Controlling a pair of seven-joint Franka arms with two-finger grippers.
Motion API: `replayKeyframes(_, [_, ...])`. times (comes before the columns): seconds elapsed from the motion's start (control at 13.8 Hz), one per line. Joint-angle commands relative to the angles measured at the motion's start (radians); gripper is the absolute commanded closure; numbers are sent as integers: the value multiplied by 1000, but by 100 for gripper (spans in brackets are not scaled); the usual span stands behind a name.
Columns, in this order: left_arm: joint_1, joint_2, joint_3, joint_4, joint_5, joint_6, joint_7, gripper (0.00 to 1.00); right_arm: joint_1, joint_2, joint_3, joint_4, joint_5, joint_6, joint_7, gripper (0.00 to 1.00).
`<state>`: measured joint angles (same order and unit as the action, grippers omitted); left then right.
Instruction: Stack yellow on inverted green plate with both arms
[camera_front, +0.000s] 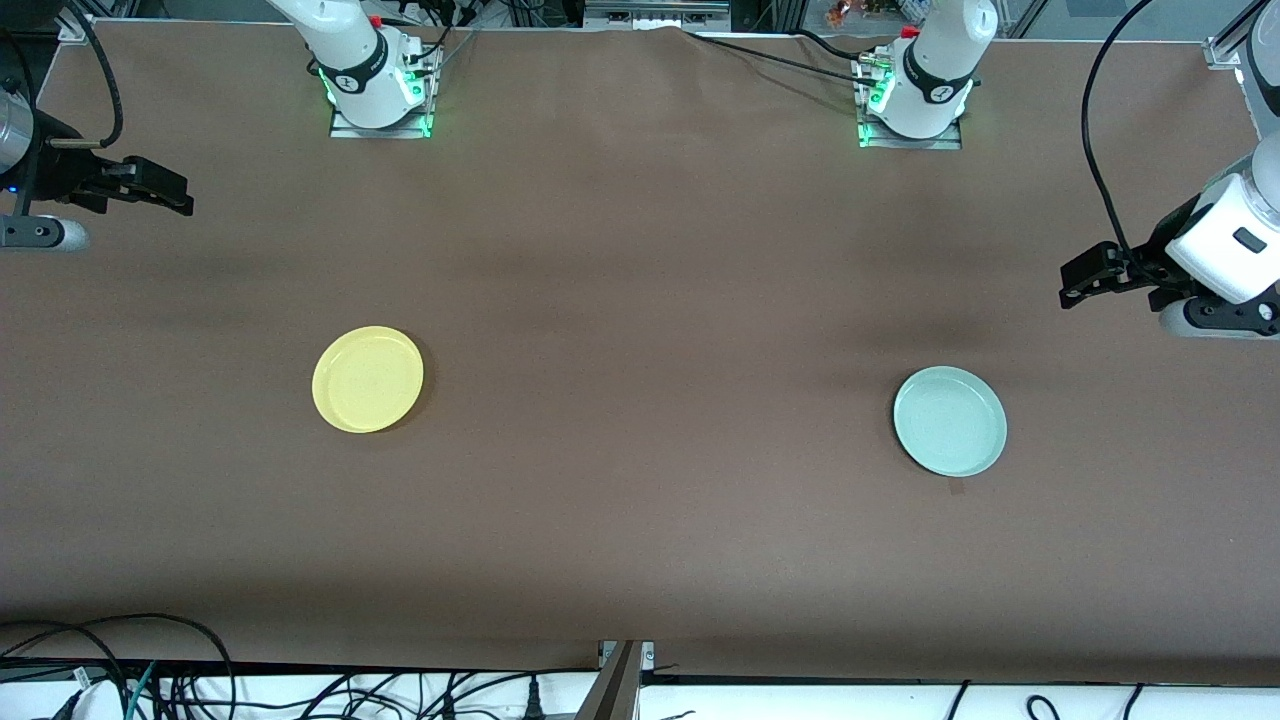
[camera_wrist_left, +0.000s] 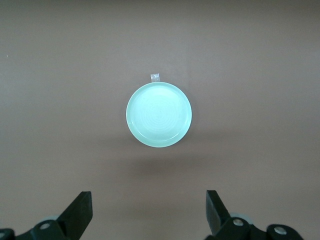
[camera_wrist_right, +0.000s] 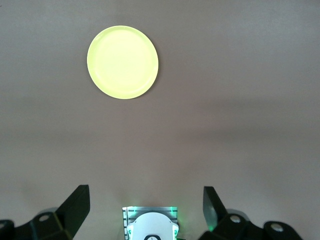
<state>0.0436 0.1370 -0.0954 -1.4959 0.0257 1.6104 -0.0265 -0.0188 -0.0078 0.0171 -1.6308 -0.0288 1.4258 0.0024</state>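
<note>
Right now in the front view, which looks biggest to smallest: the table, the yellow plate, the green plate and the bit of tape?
1. Table, by far the biggest.
2. Yellow plate and green plate: they look the same size, so I won't rank them.
3. Bit of tape by the green plate, smallest.

A robotics lab — two white jointed arm bases (camera_front: 368, 75) bolted to a brown-covered tabletop (camera_front: 640, 520), black cables (camera_front: 180, 685) tangled along its near edge.
</note>
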Motion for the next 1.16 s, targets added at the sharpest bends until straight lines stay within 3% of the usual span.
replayKeyframes(0.0, [2,-6,-6,-24,-10,37,8,0,5,8,-2,26,-2,-22,7,0])
replayKeyframes(1.09, [24,35,6,5,3,36,4,0,3,9,-2,26,-2,-22,1,0])
